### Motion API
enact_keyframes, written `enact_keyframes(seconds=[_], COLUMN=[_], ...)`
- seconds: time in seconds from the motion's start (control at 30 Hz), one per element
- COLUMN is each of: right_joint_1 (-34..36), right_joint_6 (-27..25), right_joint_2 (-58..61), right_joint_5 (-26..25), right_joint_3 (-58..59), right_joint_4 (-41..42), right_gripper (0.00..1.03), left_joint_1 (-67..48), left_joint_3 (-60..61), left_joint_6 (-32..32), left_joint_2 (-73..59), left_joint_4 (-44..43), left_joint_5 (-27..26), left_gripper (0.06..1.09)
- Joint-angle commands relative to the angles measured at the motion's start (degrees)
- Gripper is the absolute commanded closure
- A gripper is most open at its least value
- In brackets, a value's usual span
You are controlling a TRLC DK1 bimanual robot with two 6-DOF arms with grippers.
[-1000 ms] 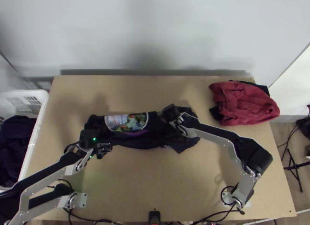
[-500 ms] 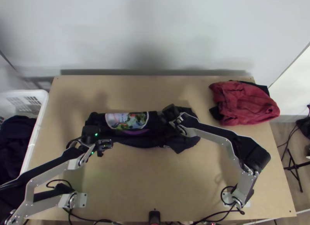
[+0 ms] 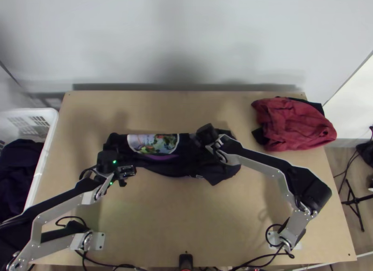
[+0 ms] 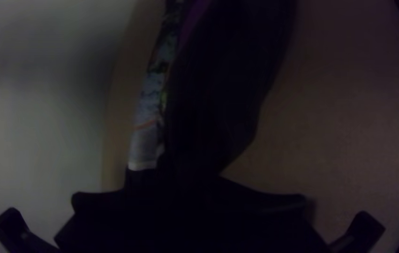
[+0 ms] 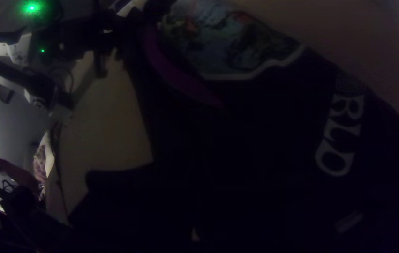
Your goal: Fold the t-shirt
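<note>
Dark printed t-shirt (image 3: 186,166) lies in a long narrow bunch right of the white laundry basket (image 3: 45,149), left gripper (image 3: 126,172) at its basket-side end, right gripper (image 3: 205,135) over its farther part; the left is closed on the cloth; whether the right grips it, I cannot tell.

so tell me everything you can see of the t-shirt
The t-shirt is dark, seemingly soft cloth, with a colourful pale-edged print, a purple curve beside it and white lettering. It lies as a long, narrow strip across the middle of the table, creased, its right part bunched with a corner pointing toward the arms' bases. The left gripper is at its left end, the right gripper over its right part; the left is closed on it; whether the right grips it, I can't tell.
</note>
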State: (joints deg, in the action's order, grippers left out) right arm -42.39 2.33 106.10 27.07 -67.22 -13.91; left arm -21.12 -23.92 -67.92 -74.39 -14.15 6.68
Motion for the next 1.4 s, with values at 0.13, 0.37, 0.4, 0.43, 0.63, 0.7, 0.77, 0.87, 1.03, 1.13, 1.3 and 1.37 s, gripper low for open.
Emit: enact_keyframes(seconds=[0.13, 0.37, 0.4, 0.43, 0.63, 0.7, 0.77, 0.87, 1.03, 1.13, 1.3, 1.37], right_joint_1=[-0.15, 2.93, 3.72, 5.04, 16.82, 20.59, 24.29, 28.86, 34.22, 35.27, 36.33, 37.38], right_joint_6=[-0.13, 0.13, 0.05, -0.04, -0.13, 0.13, 0.66, 1.28, 1.19, 1.10, 1.01, 1.01], right_joint_2=[-0.02, -4.59, -6.17, -7.84, -17.07, -19.80, -22.43, -25.60, -28.58, -29.64, -32.36, -33.24], right_joint_5=[1.23, 7.56, 8.35, 9.05, 14.06, 14.06, 14.15, 15.03, 16.88, 17.93, 17.93, 18.02], right_joint_3=[0.78, 0.34, 0.42, 0.34, 1.13, 2.45, 4.38, 7.63, 10.27, 11.59, 13.43, 13.96], right_joint_4=[0.11, -0.85, -1.21, -1.91, -7.09, -7.45, -7.62, -7.71, -7.80, -7.97, -7.97, -7.97], right_gripper=[1.00, 1.00, 1.00, 1.00, 1.00, 1.00, 1.00, 1.00, 1.00, 1.00, 1.00, 1.00], left_joint_1=[-4.10, -6.65, -6.91, -7.35, -10.34, -10.96, -12.54, -15.09, -18.69, -21.15, -25.28, -26.07], left_joint_3=[0.28, -3.85, -4.73, -5.70, -11.85, -13.52, -15.98, -21.96, -29.08, -34.52, -43.31, -47.01], left_joint_6=[-9.16, -17.60, -18.56, -19.44, -23.13, -25.24, -27.44, -28.23, -34.65, -38.34, -42.38, -43.70], left_joint_2=[10.41, 11.72, 11.37, 11.02, 5.48, 3.81, 1.97, -1.99, -8.23, -12.18, -18.77, -21.41], left_joint_4=[4.84, 8.70, 8.88, 9.23, 10.29, 10.29, 10.29, 13.36, 14.50, 16.88, 20.57, 21.89], left_joint_5=[-0.88, -3.86, -4.13, -4.57, -6.06, -6.85, -7.03, -7.03, -7.91, -8.00, -8.17, -8.17], left_gripper=[1.03, 1.03, 1.03, 1.03, 1.03, 1.03, 1.03, 1.03, 1.03, 1.03, 1.03, 1.03])
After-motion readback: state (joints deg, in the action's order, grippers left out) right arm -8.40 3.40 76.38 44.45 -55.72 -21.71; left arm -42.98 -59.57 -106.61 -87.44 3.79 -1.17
